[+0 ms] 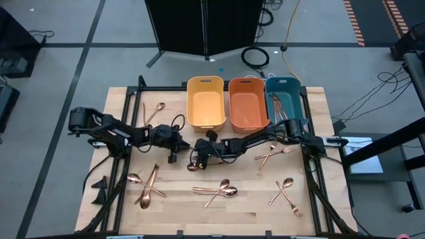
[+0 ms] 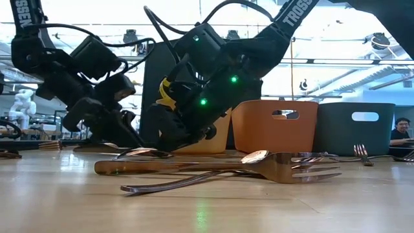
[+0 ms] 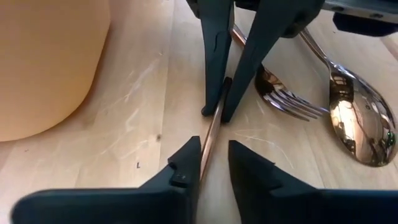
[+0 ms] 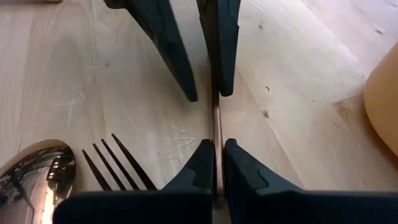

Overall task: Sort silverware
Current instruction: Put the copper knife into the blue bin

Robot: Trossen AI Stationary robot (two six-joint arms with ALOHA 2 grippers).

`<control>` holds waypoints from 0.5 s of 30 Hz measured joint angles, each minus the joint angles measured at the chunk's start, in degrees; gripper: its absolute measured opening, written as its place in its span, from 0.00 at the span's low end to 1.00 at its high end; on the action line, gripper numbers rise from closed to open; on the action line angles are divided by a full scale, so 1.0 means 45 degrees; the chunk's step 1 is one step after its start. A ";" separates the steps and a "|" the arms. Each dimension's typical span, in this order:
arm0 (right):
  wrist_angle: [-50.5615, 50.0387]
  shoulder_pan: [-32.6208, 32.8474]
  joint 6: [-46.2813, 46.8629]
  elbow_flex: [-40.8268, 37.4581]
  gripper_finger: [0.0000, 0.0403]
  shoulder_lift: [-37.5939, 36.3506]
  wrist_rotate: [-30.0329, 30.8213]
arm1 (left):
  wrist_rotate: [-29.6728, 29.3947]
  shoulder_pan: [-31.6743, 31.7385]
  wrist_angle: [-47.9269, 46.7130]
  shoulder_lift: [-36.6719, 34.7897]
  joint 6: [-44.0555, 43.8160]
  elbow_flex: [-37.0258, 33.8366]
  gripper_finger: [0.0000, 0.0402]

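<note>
Left wrist view: left gripper (image 3: pixel 213 163) slightly parted around thin copper utensil handle (image 3: pixel 211 140) on table (image 3: pixel 143 112); right gripper (image 3: pixel 219 112) pinched shut on same handle, beside yellow bin (image 3: pixel 43 62).

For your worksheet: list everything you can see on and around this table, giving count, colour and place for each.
yellow bin: one, yellow, left end of the row at the table's far edge
orange bin: one, orange, middle of the row
teal bin: one, teal, right end, silverware inside
silverware: many, copper, loose clusters on the near half
spoon and thin utensil: one each, copper, far left
thin piece: one, copper, table centre
table: one, pale wood
person: one, background
left gripper: fingers open around the thin piece
right gripper: fingers shut on it
</note>
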 joint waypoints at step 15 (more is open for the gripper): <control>0.0063 0.0084 -0.0385 -0.0023 0.00 -0.0108 0.0024 | -0.0566 0.0000 -0.1236 -0.0029 -0.0672 0.0036 0.32</control>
